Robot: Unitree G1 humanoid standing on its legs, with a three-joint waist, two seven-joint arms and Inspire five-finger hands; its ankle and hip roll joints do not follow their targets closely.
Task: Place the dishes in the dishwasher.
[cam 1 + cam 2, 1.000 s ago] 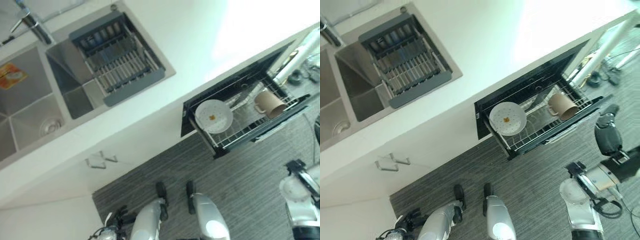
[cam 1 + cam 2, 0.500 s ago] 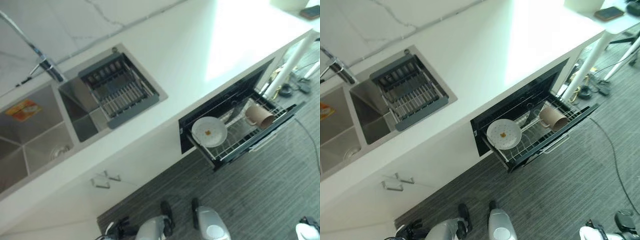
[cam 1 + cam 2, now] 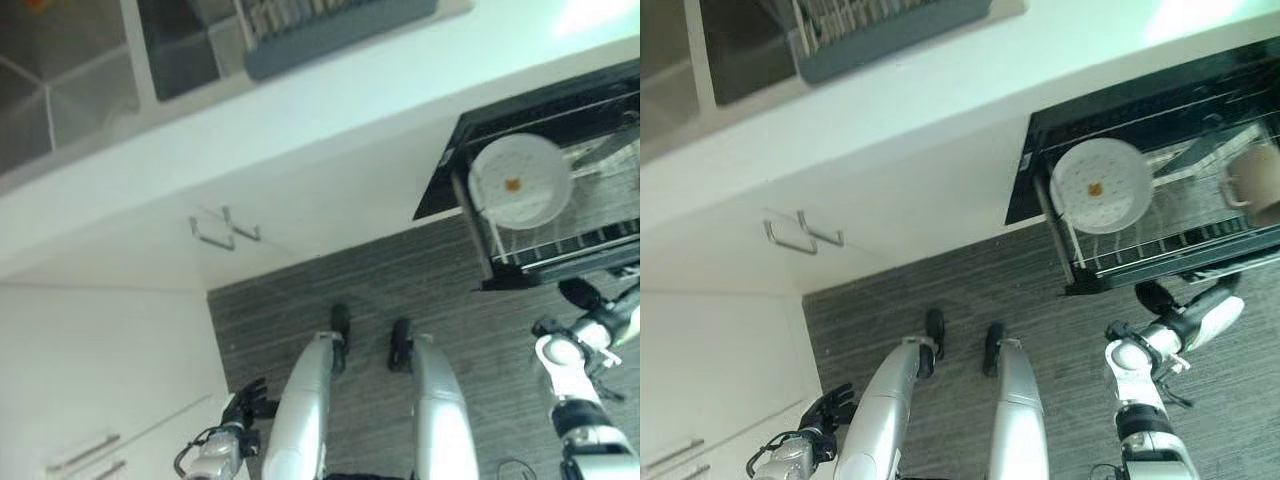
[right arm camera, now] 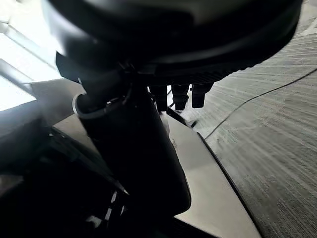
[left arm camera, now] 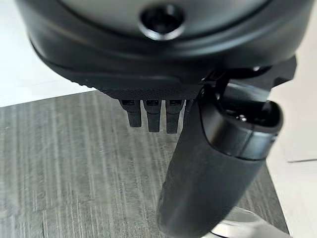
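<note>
At 2 o'clock in the head views: dishwasher drawer [image 3: 1110, 283] pulled out from under the white surface [image 3: 330, 110], wire rack [image 3: 1180, 240] exposed. Inside, toward the drawer's 9 o'clock end, a white plate [image 3: 520, 180] with a small orange spot, lying flat and facing up toward the camera; toward the 3 o'clock end, a tan cup [image 3: 1255, 180] lying on its side. Both dishes loaded, by the look of it, and touched by neither hand. At 12 o'clock, part of the sink [image 3: 70, 80] with a dark grey drainer rack [image 3: 340, 15] across it; impossible to tell whether any dish remains there. Just below the drawer's front rail, close to it but with contact not readable: right hand [image 3: 1155, 297], fingers [image 4: 181, 94] straight and relaxed in its wrist view, holding nothing, the drawer's edge past them. From this hand, plate at 11 o'clock and cup at 1 o'clock, front rail between hand and both. Down at 7 o'clock, well apart from the dishwasher, over the grey striped floor [image 3: 400, 290] near the cabinet handles [image 3: 225, 228]: left hand [image 3: 245, 400], fingers loosely spread, empty. Long axis of the drawer running from 9 to 3 o'clock, so probably a push toward 12 o'clock, square to that rail, to close it. Clearly the job of the right hand, being much the nearer. Worth pressing near the rail's middle to avoid skewing the drawer on its runners and rattling the plate out of its place.
</note>
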